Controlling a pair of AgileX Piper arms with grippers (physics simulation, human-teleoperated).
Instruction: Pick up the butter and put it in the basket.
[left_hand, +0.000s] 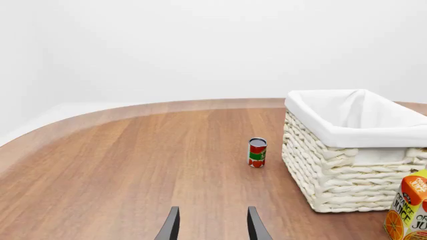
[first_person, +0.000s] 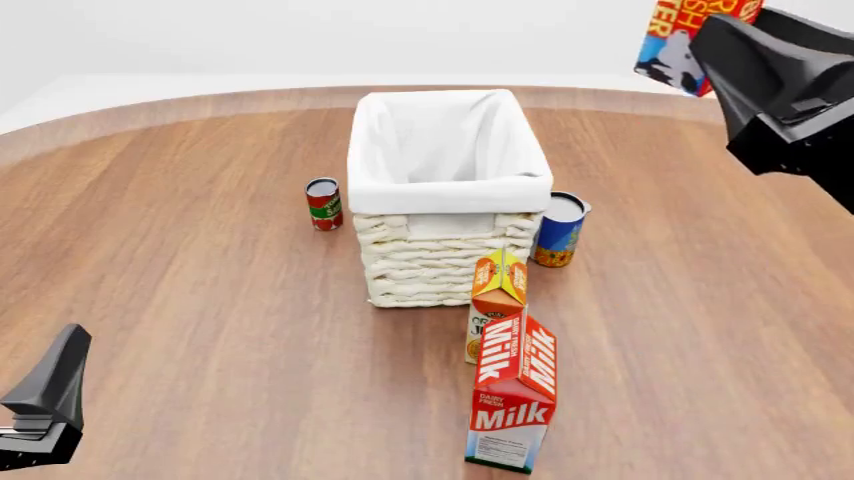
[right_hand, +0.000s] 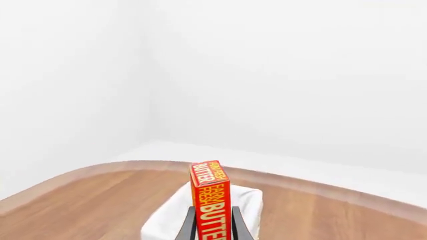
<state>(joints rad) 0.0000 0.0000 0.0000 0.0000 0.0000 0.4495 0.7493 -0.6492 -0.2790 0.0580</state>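
The butter, a red-orange box with yellow lettering, is clamped between my right gripper's fingers. In the front view the butter is held high at the top right, above and to the right of the basket. The basket is cream woven wicker with a white lining, and it also shows in the left wrist view and below the butter in the right wrist view. My left gripper is open and empty, low over the table at the near left.
A small red-green can stands left of the basket; it also shows in the left wrist view. A blue-yellow can stands at the basket's right. An orange juice carton and a tall Milk carton stand in front of the basket.
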